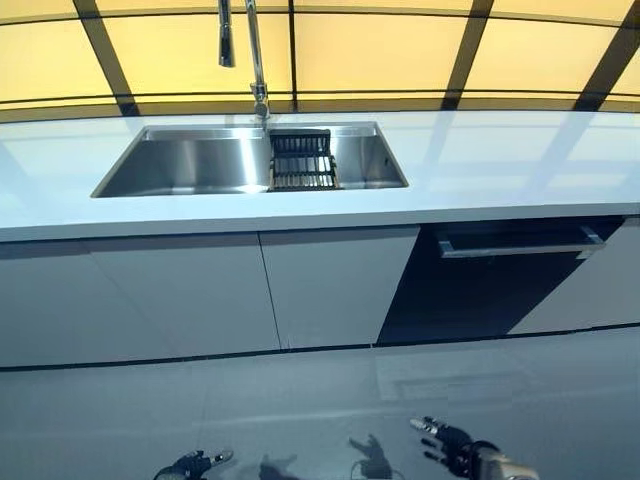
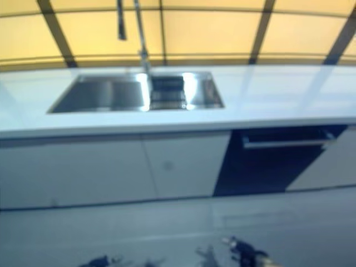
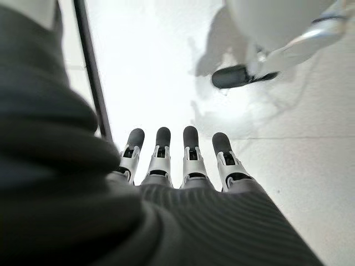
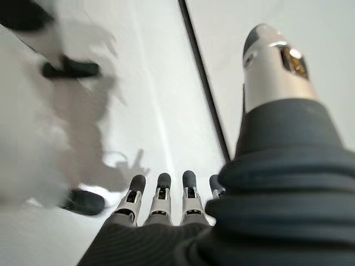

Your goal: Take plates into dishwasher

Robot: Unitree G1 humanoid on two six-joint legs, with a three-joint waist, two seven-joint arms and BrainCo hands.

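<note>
Plates aren't visible anywhere yet; if any are around, they'd be in the black rack (image 1: 302,160) sitting in the sink (image 1: 190,165), but I can't tell. Dishwasher (image 1: 500,275) under the white worktop (image 1: 500,165) looks shut. Left hand (image 3: 177,160) and right hand (image 4: 161,202) hang low over the floor, fingers straight, holding nothing, probably just idling before the approach.
</note>
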